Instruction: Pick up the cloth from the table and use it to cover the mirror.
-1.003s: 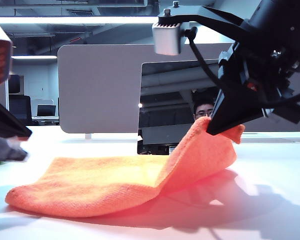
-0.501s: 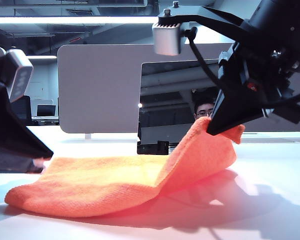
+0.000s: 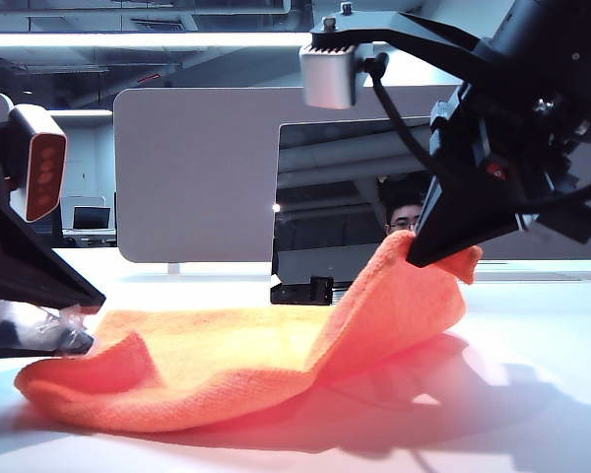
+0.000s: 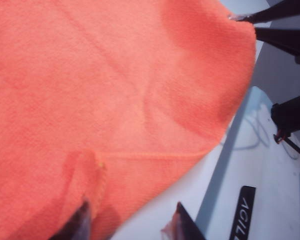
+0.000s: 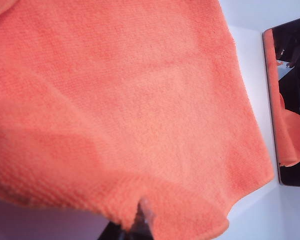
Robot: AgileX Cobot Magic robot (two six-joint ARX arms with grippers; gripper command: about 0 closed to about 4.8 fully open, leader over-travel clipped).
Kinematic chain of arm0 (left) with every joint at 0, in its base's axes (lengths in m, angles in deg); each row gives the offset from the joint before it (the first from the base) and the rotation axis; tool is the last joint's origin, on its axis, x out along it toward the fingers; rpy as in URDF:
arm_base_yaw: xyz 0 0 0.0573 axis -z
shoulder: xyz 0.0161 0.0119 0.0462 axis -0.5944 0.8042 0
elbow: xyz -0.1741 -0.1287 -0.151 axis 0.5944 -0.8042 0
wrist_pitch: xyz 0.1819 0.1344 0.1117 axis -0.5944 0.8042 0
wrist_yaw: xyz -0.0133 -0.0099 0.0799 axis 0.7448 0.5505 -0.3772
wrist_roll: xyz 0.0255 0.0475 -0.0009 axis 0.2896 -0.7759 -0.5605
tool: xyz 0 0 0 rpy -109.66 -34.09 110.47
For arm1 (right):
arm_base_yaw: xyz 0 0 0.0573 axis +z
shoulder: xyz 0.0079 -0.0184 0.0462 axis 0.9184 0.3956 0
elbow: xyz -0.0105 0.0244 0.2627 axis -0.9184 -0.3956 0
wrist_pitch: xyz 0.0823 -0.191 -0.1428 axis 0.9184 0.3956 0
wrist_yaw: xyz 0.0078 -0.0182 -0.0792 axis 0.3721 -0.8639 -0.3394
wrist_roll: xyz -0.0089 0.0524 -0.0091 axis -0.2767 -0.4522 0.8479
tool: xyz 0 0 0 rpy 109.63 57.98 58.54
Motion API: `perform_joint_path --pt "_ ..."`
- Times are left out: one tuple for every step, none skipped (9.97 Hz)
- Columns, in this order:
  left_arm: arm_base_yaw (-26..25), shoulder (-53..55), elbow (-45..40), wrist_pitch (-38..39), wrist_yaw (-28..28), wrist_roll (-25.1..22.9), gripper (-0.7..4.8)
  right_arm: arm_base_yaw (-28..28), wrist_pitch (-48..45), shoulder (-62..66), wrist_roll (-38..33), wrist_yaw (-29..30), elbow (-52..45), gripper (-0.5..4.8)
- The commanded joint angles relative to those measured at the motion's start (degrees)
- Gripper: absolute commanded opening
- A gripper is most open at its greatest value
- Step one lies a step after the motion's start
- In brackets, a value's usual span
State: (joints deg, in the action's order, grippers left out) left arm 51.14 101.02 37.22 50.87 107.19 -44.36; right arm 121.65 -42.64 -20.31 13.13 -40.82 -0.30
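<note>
Sagging between its two ends, the cloth (image 3: pixel 227 365) is judged soft, light and limp, lying mid-surface (image 3: pixel 532 414) before the mirror (image 3: pixel 345 197). One corner is pinched and raised by the right gripper (image 3: pixel 435 251), jaws pressed together on the fabric. The left gripper (image 4: pixel 132 222) is spread over the opposite corner, which is rumpled beneath it; that corner is best taken, so the towel hangs evenly.

An open-plan office: desk partition panel (image 3: pixel 192 177), distant monitors (image 3: pixel 91 217), office chair (image 3: pixel 41 212), strip ceiling lights (image 3: pixel 143 39)
</note>
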Motion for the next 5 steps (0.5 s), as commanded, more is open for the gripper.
perform_joint_path --pt "-0.04 -0.02 0.24 0.11 -5.42 -2.69 2.15 0.04 -0.48 -0.15 -0.31 0.33 0.22 -0.06" --pt "-0.04 0.07 0.24 0.11 -5.40 -3.08 2.16 0.04 -0.44 -0.15 -0.31 0.31 0.22 -0.06" --pt "-0.04 0.13 0.24 0.11 -5.77 -3.96 2.27 0.04 -0.39 -0.15 -0.31 0.33 0.22 -0.06" --pt "-0.04 0.13 0.24 0.07 -5.79 -4.33 2.41 0.04 -0.35 -0.15 -0.31 0.33 0.22 -0.06" --pt "-0.04 0.85 0.24 0.04 -5.84 -5.44 2.47 0.04 -0.33 -0.15 -0.31 0.33 0.22 -0.06"
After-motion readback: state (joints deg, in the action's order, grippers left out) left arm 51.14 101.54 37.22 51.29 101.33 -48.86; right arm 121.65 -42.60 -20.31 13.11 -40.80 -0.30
